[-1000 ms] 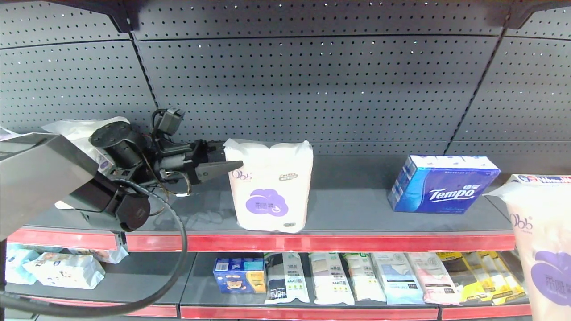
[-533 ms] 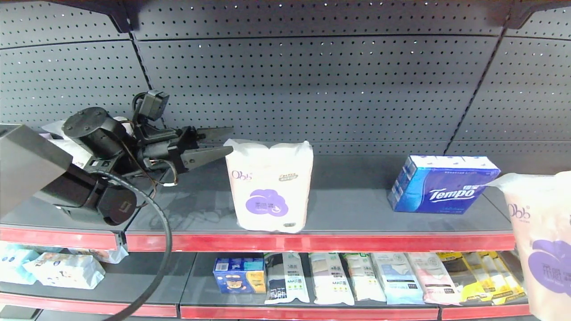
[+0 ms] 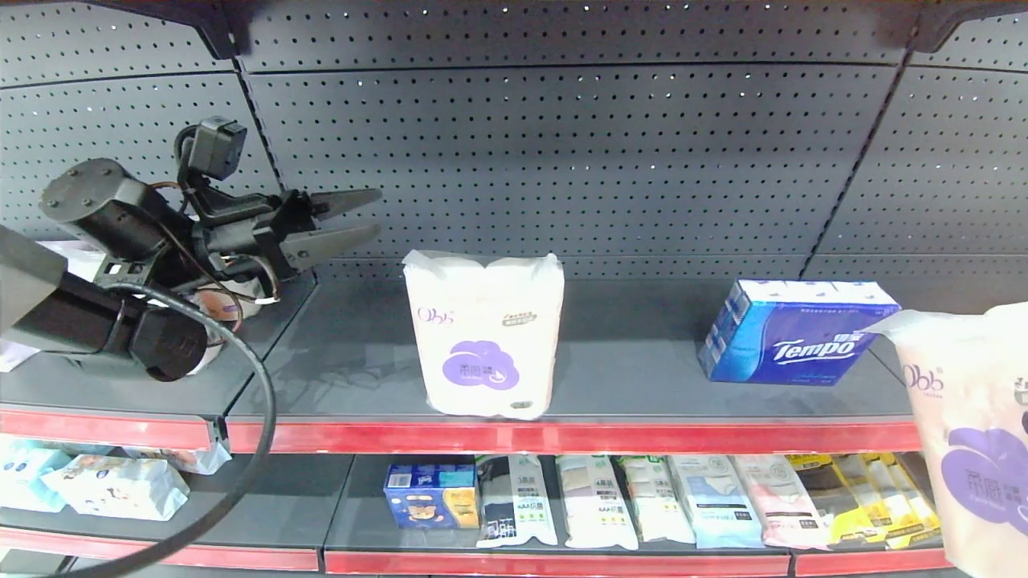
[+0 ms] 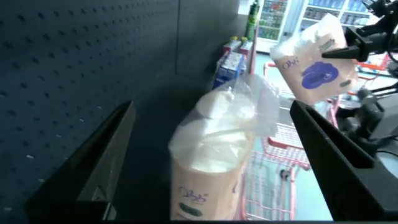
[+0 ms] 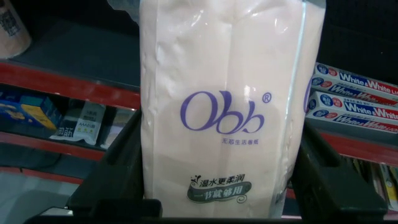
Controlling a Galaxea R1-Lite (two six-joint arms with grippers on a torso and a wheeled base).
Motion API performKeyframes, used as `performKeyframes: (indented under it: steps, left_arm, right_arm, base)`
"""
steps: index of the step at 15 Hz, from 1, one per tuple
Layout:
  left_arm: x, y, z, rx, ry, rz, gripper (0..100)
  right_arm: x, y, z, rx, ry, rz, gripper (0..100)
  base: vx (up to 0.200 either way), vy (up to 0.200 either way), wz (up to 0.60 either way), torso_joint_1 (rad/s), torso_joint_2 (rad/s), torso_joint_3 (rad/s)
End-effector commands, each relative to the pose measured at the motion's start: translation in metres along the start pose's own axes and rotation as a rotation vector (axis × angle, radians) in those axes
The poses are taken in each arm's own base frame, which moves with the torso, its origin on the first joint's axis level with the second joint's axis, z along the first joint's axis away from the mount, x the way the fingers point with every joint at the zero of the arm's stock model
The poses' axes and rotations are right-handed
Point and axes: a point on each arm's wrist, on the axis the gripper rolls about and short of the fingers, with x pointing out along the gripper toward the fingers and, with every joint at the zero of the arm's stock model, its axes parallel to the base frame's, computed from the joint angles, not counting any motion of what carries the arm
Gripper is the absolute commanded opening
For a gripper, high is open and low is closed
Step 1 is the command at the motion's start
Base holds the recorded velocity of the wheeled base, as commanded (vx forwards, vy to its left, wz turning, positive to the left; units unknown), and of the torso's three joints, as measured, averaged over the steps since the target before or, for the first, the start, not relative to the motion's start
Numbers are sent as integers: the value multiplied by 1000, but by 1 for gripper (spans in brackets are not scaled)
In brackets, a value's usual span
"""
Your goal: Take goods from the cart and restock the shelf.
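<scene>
1 toilet-roll pack [image 3: 484,333] stands upright in the middle of the shelf [image 3: 642,385], so that one's done; left gripper [image 3: 374,212] spread wide, empty, up and left of it. 2nd pack [image 3: 976,433] hangs off the shelf's right end, right gripper [image 5: 227,199] clamped on its sides, not yet placed. Left wrist view adds the cart [image 4: 283,146] beyond

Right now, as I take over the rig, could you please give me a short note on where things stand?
Left hand: open, empty, raised left of the shelved tissue pack, not touching it.
Right hand: shut on a second tissue pack, held near the right end of the shelf, not yet on it.
Done: one pack stands upright on the shelf, a blue tissue box to its right.
Left: shelve the held pack, likely in the gap between them.
</scene>
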Motion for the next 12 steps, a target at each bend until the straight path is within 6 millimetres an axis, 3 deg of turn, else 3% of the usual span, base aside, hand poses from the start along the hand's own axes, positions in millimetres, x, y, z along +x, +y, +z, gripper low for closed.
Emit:
performKeyframes:
  steps: [1, 9, 12]
  left_arm:
    - [-1, 1, 6, 29, -6, 3, 100]
    - [2, 5, 25, 151, -102, 114, 100]
    - [0, 8, 32, 165, -182, 233, 100]
  right_arm:
    - [1, 0, 1, 0, 0, 1, 0]
    - [4, -3, 8, 6, -16, 0, 0]
    - [5, -4, 12, 12, -31, 15, 0]
  base:
    - [0, 0, 0, 0, 0, 0]
    - [0, 0, 0, 0, 0, 0]
    - [0, 0, 0, 0, 0, 0]
